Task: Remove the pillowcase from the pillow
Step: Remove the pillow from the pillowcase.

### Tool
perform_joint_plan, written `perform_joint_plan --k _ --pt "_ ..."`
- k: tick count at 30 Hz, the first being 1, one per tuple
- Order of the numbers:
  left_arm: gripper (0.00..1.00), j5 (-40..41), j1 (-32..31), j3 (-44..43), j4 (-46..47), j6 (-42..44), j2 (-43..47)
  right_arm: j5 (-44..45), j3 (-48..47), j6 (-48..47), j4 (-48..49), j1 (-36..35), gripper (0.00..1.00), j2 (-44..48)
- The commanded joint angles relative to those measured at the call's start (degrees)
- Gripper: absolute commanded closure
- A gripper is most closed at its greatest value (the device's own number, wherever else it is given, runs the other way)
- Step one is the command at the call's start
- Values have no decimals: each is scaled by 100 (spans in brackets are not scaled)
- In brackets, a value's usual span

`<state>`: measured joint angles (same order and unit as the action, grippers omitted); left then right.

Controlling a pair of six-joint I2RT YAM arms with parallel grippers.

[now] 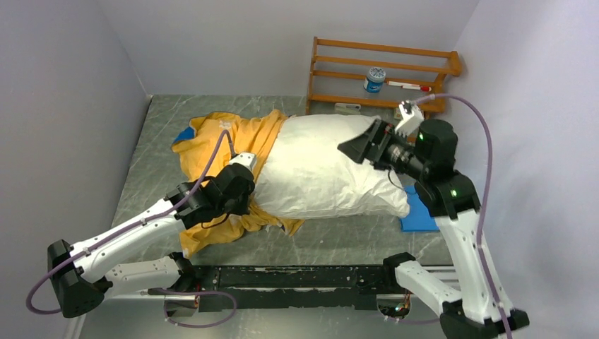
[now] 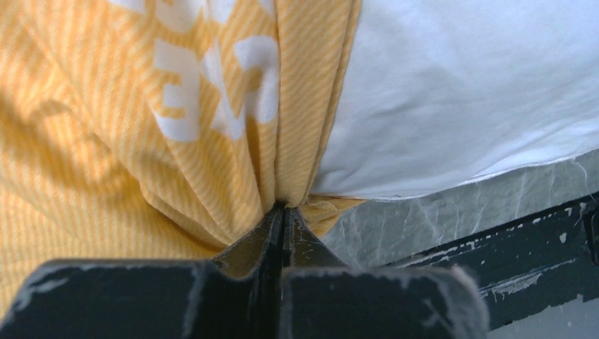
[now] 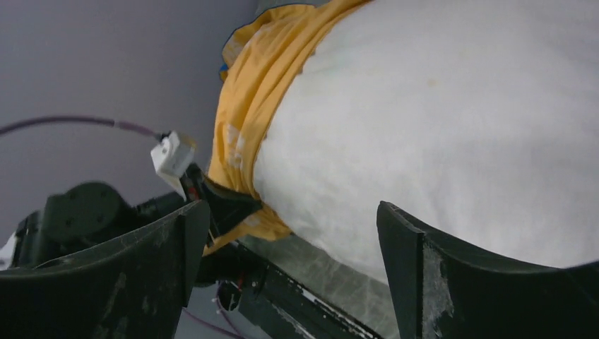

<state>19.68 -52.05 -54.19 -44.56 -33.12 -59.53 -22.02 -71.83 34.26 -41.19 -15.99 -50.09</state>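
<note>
The white pillow (image 1: pixel 332 169) lies across the middle of the table. The yellow-orange pillowcase (image 1: pixel 219 141) is bunched over its left end, and a bit of its blue side shows at the far left. My left gripper (image 1: pixel 247 194) is at the pillowcase's near edge, shut on a gathered fold of the yellow fabric (image 2: pixel 141 141); the fingertips (image 2: pixel 285 208) pinch it right beside the bare pillow (image 2: pixel 459 106). My right gripper (image 1: pixel 357 148) hovers over the pillow's right part, open, with nothing between its fingers (image 3: pixel 291 212). The pillow (image 3: pixel 438 127) and pillowcase (image 3: pixel 247 120) lie beyond it.
A wooden rack (image 1: pixel 381 70) stands at the back right with a white-lidded blue jar (image 1: pixel 375 79) and a marker (image 1: pixel 410 85) on it. A small flat blue pad (image 1: pixel 418 212) lies by the pillow's right end. A black rail (image 1: pixel 297 279) runs along the near edge.
</note>
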Motion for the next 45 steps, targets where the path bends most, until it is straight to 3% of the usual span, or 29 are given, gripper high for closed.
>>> perform_joint_plan --k 1,6,9,11,12,14,17,20,22,25,29,31,33,34,36,38,42,45 --pt "95 -411 45 131 236 247 159 147 -347 29 363 -39 9 -1164" --pt "81 -237 42 98 83 239 690 788 -1379 -242 110 -425 10 -3017" --pt "77 46 37 -46 -117 285 914 1940 -1744 -506 214 -973 11 -3921" --pt "62 342 38 -251 -263 311 982 2540 -1549 -540 285 -1237 18 -4378" --pt "53 467 42 -401 -322 338 994 2631 -1355 -492 266 -1363 27 -4618" --pt "39 687 38 -734 -313 473 985 2653 -555 -340 407 -1632 38 -4720" --pt "21 1318 38 -1244 -249 693 735 2808 1348 307 1202 -2123 46 -4305" --pt "5 1719 94 -1741 65 1237 43 2312 3055 1051 2260 -2436 53 -3708" --pt "3 1280 442 -2156 457 1652 -534 2041 4008 1484 2693 -2582 53 -3401" --pt "3 -336 1357 -2608 927 2028 -1509 1785 4613 1673 2996 -2632 53 -3105" --pt "3 -2247 2061 -2845 1632 2483 -2717 1877 4563 1487 2843 -2627 53 -2946" --pt "9 -3251 2260 -3079 1713 2784 -3423 2016 4257 1314 2628 -2629 53 -2996" --pt "19 -3590 2442 -3492 1422 2794 -4057 2116 3919 1126 2411 -2624 52 -3117" --pt "33 -3773 2535 -3587 1365 2807 -4275 2172 3778 1067 2323 -2628 52 -3161" --pt "69 -3287 2750 -3677 1110 2432 -4451 2190 3650 1067 2192 -2626 53 -3204" --pt "93 -2656 2990 -3449 1045 2251 -4251 2332 3681 1137 2142 -2622 54 -3139" --pt "95 -1632 3830 -2493 1257 1896 -3192 2390 4023 1355 2240 -2608 61 -2923" --pt "95 -1738 4481 -2122 1300 1863 -2619 2246 4227 1429 2351 -2588 64 -2882"
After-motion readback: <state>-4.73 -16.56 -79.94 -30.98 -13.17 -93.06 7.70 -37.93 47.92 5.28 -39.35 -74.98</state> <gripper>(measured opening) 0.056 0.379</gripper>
